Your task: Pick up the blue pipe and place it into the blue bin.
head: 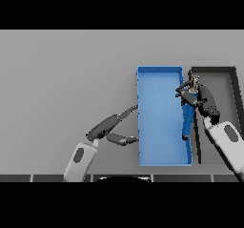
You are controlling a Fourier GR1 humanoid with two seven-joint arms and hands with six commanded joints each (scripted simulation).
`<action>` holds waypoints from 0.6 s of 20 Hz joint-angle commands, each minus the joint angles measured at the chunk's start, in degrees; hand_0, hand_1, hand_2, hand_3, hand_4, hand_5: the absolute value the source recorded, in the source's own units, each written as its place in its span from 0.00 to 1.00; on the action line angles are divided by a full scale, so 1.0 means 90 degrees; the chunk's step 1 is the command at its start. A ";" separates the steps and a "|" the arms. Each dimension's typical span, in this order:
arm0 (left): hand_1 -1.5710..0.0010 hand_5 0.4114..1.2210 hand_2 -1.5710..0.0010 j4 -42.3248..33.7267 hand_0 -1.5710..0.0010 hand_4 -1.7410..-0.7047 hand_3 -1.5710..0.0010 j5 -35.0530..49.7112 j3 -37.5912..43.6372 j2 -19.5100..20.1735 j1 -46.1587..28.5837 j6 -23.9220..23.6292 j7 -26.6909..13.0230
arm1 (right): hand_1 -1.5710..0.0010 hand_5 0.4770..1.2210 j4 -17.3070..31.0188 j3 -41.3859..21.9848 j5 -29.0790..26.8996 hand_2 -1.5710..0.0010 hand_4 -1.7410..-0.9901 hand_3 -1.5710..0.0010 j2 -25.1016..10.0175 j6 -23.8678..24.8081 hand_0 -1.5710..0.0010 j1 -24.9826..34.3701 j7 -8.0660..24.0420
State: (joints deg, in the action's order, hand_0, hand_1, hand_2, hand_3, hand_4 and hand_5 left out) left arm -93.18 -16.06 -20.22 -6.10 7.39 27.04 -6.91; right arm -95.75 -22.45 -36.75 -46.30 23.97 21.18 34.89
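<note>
The blue pipe [188,119] hangs lengthwise over the right edge of the blue bin [159,117], its upper end held in my right hand [199,98]. That hand has its fingers curled round the pipe's top, just at the bin's right wall. My left hand [110,127] rests on the table left of the bin, fingers straight, with the fingertips touching the bin's left wall.
A dark grey bin [228,79] stands right beside the blue bin, partly covered by my right arm. Grey table extends to the left and behind.
</note>
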 commanded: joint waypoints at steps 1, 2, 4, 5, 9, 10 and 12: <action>1.00 0.01 1.00 -0.0034 1.00 0.83 1.00 -0.0008 -0.0003 0.0012 -0.0034 -0.0023 0.0072 | 0.15 1.00 0.0090 -0.0375 -0.0196 0.15 0.08 0.50 -0.0189 0.0227 0.07 0.0096 0.0004; 1.00 0.01 1.00 -0.0065 1.00 0.83 1.00 -0.0007 -0.0005 0.0018 -0.0035 -0.0016 0.0046 | 0.32 1.00 0.0263 -0.0766 -0.0555 0.32 0.20 0.60 -0.0469 0.0427 0.25 0.0322 0.0002; 1.00 0.02 1.00 -0.0023 1.00 0.83 1.00 -0.0033 -0.0031 0.0019 -0.0066 -0.0014 0.0071 | 0.56 1.00 0.0450 -0.1340 -0.0938 0.56 0.44 0.74 -0.0811 0.0474 0.52 0.0633 0.0006; 1.00 0.02 1.00 -0.0050 1.00 0.83 1.00 -0.0018 -0.0015 0.0043 -0.0058 0.0008 0.0056 | 0.65 1.00 0.0494 -0.1600 -0.1037 0.65 0.54 0.79 -0.0947 0.0332 0.62 0.0757 0.0006; 1.00 0.02 1.00 -0.0138 1.00 0.83 1.00 0.0030 -0.0035 0.0046 -0.0142 0.0040 0.0025 | 0.86 0.74 0.0710 -0.2770 -0.1297 0.86 0.80 0.92 -0.1470 -0.0280 0.84 0.1475 0.0006; 1.00 0.02 1.00 -0.0189 1.00 0.83 1.00 0.0046 -0.0011 0.0046 -0.0126 0.0031 -0.0036 | 0.89 0.67 0.0688 -0.3062 -0.1288 0.89 0.84 0.93 -0.1506 -0.0331 0.87 0.1647 0.0007; 1.00 0.02 1.00 -0.0169 1.00 0.83 1.00 0.0039 0.0005 0.0078 -0.0146 0.0023 0.0035 | 0.93 0.57 0.0700 -0.3287 -0.1318 0.93 0.88 0.96 -0.1621 -0.0391 0.92 0.1781 0.0007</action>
State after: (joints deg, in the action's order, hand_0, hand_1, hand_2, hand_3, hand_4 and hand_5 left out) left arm -94.71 -15.71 -20.17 -5.39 6.08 27.24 -6.57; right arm -89.46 -52.03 -48.63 -60.91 20.44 37.22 34.95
